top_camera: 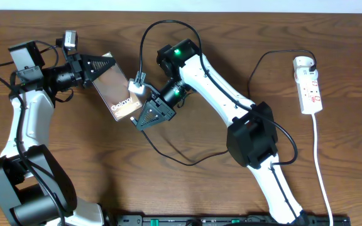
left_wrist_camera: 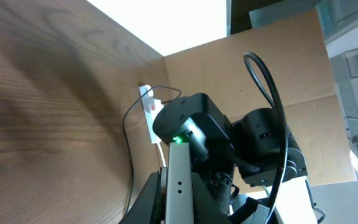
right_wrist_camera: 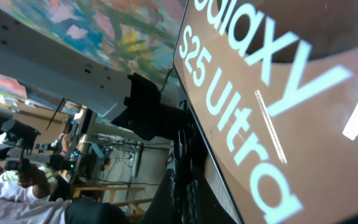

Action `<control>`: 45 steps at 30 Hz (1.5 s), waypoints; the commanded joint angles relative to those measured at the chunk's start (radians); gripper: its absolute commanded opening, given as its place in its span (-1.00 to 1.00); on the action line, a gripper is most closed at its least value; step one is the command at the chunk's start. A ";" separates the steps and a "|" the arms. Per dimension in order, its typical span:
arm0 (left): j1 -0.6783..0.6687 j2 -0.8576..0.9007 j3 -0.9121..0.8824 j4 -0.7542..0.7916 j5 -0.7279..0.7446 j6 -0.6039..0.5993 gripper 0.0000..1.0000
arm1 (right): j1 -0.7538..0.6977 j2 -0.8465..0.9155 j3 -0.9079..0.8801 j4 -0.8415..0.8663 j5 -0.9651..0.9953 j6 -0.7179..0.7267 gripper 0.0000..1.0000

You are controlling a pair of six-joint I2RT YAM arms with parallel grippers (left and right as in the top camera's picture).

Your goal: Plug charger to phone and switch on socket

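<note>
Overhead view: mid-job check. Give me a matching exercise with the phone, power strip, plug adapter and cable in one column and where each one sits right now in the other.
Things:
1. phone
2. power strip
3. plug adapter
4. cable

Places:
A. on the top end of the strip
B. gripped at one end by the left gripper
C. lying on the table near the picture's right edge
D. looping across the table beneath the right arm

Pairs: 1-B, 2-C, 3-A, 4-D
</note>
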 commanded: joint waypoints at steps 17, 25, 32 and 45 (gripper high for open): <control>-0.024 -0.021 0.000 0.026 0.055 -0.079 -0.85 | 0.005 -0.008 0.011 0.201 -0.107 0.153 -0.98; 0.005 -0.021 0.000 0.159 0.055 -0.113 -0.86 | -0.007 -0.008 0.010 0.201 -0.142 0.153 -0.98; 0.063 -0.021 0.000 0.211 0.055 -0.148 -0.85 | -0.035 -0.008 0.010 0.256 -0.135 0.217 -0.98; 0.084 -0.021 0.000 0.265 0.055 -0.166 -0.86 | -0.049 -0.001 -0.028 0.271 -0.184 0.197 -0.98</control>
